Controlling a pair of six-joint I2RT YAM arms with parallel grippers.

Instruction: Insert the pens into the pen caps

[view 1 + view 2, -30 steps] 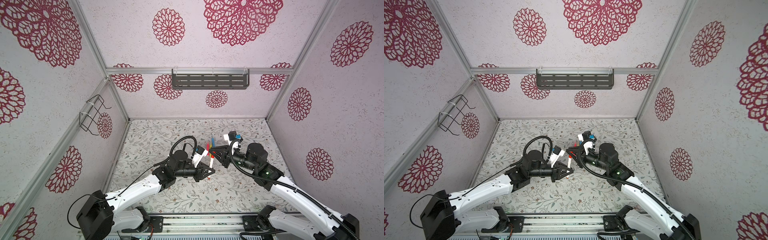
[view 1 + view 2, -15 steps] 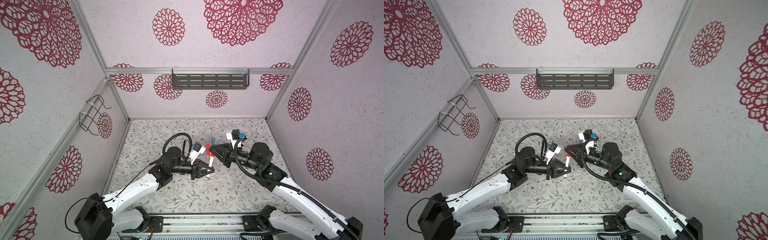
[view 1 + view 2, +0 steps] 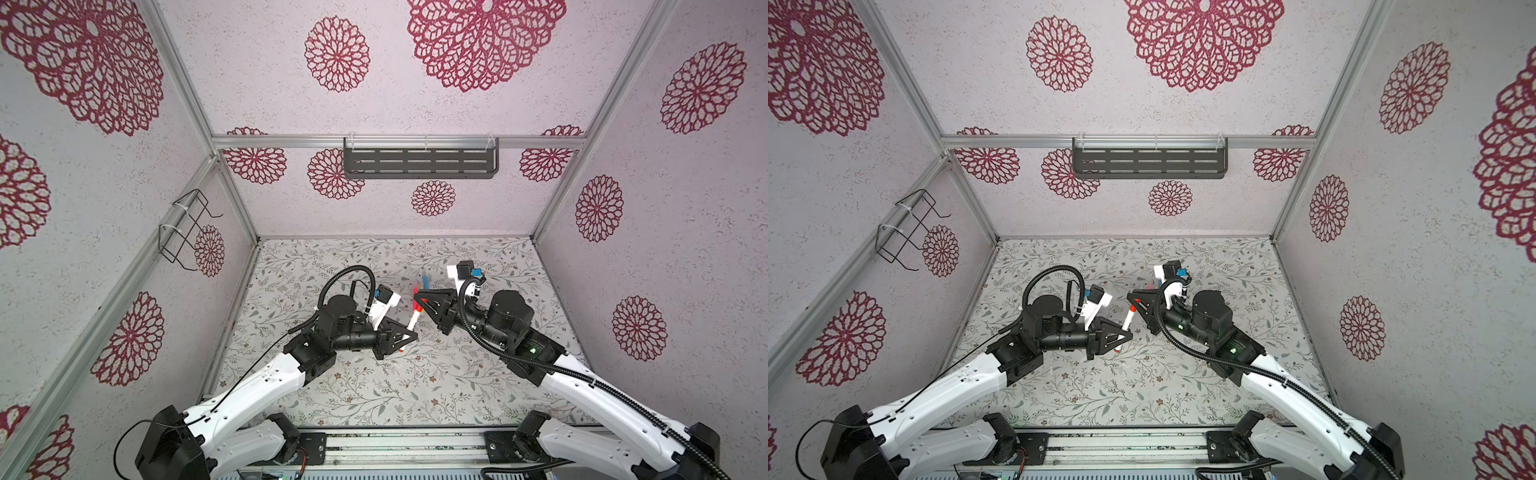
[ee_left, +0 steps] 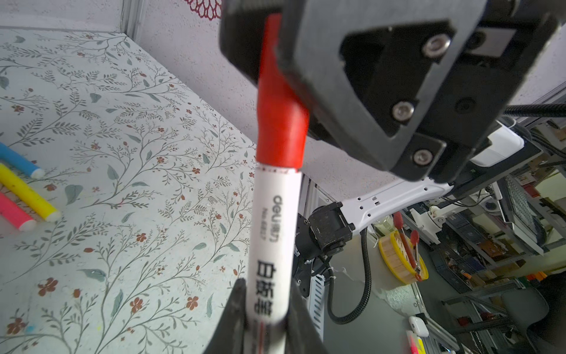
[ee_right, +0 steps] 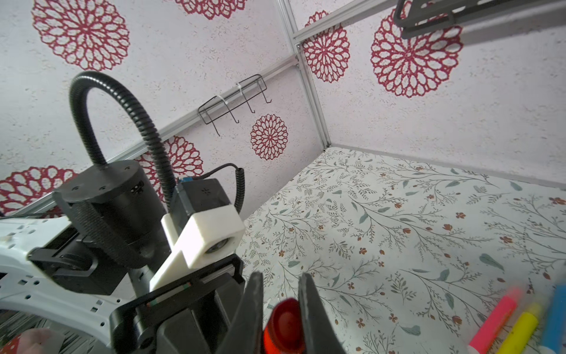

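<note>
My left gripper (image 3: 409, 336) (image 3: 1123, 337) (image 4: 266, 285) is shut on the lower barrel of a white pen (image 3: 412, 322) (image 3: 1128, 320) (image 4: 272, 230), which it holds tilted above the floral mat. A red pen cap (image 3: 417, 297) (image 4: 281, 122) (image 5: 283, 325) sits over the pen's upper end, with its rim against the white barrel. My right gripper (image 3: 419, 297) (image 3: 1133, 301) (image 5: 281, 275) is shut on that cap. A blue pen (image 3: 424, 282) (image 4: 18, 161) (image 5: 556, 318), a yellow pen (image 4: 27, 193) (image 5: 520, 332) and a pink pen (image 4: 13, 214) (image 5: 493, 325) lie side by side on the mat behind the grippers.
A dark slotted shelf (image 3: 419, 162) hangs on the back wall. A wire rack (image 3: 187, 232) is fixed to the left wall. Patterned walls close in the mat (image 3: 374, 386) on three sides.
The left arm has drawn back to the left, and its gripper has shifted slightly left with the pen. The right gripper has barely moved, still gripping the red cap.
</note>
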